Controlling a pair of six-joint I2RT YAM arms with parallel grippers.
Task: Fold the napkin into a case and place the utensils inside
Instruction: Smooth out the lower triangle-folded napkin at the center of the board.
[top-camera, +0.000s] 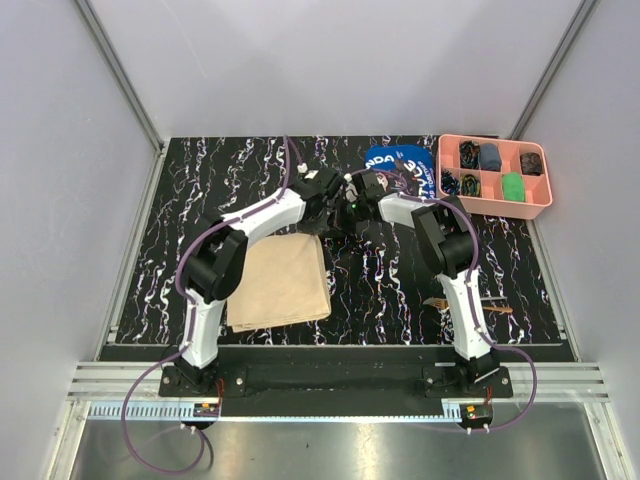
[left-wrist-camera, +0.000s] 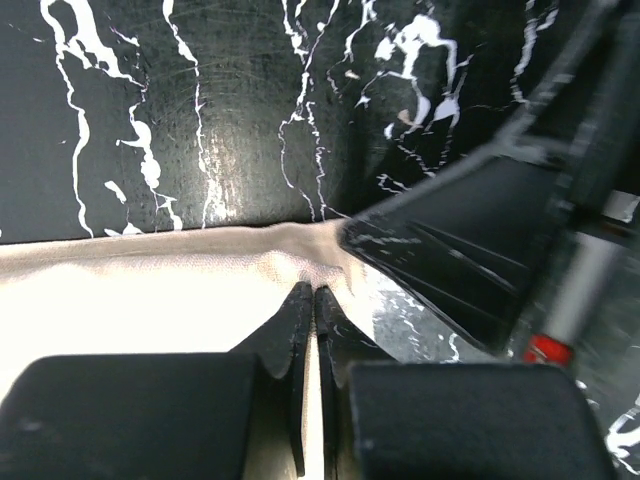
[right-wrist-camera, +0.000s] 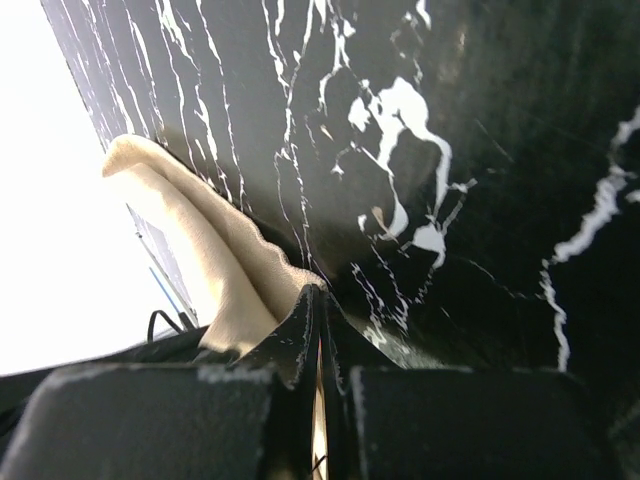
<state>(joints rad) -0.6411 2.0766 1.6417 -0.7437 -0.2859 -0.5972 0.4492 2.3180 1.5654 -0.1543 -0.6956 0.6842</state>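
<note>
Black white-veined table (top-camera: 190, 200) between pale walls holds the beige napkin (top-camera: 280, 285) on its near left part, partly under the left arm. The left gripper (left-wrist-camera: 312, 297) and right gripper (right-wrist-camera: 318, 300) meet at the napkin's far right corner, each clenched on the cloth's edge. A pink tray (top-camera: 500, 209) sits far right
</note>
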